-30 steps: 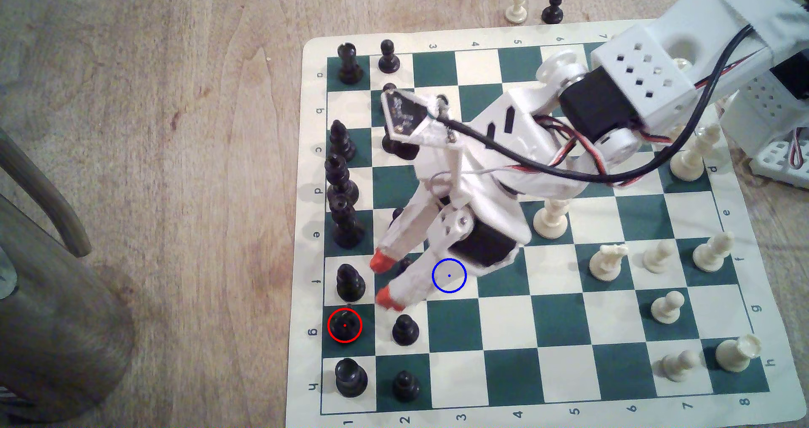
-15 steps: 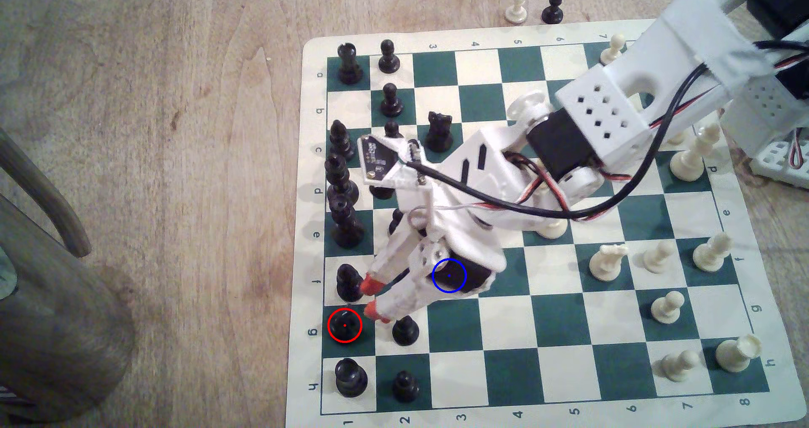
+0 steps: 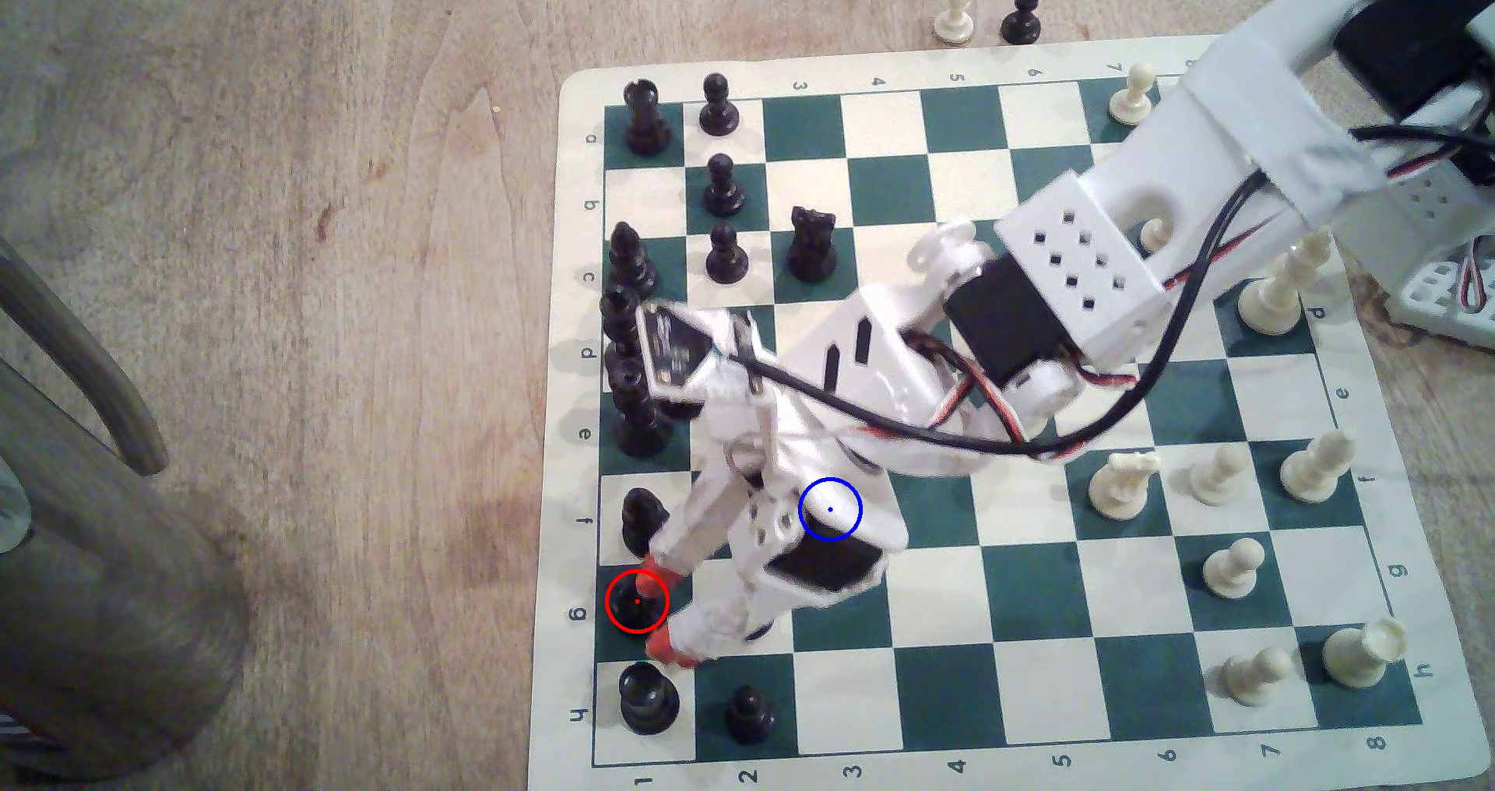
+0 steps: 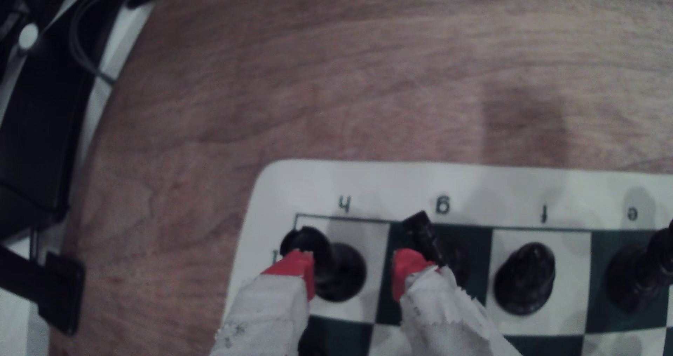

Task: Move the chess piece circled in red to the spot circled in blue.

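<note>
Red-tipped pincer [image 3: 659, 617] agape — one tip in front of black knight [image 3: 637, 602].

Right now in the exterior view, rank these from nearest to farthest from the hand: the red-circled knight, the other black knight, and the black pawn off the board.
1. Red-circled knight, by one of the open fingertips of the hand.
2. Other black knight, farther up the board.
3. Black pawn off the board, on the table at the top.

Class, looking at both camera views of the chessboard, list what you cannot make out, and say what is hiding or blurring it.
1. Exterior view: the spot under the blue ring; the end effector body covers that square.
2. Exterior view: the chess piece's shape, too dark from above.
3. Wrist view: the chess piece's base, behind a red fingertip; image blurred.
4. Either view: whether the fingertips touch it.
</note>
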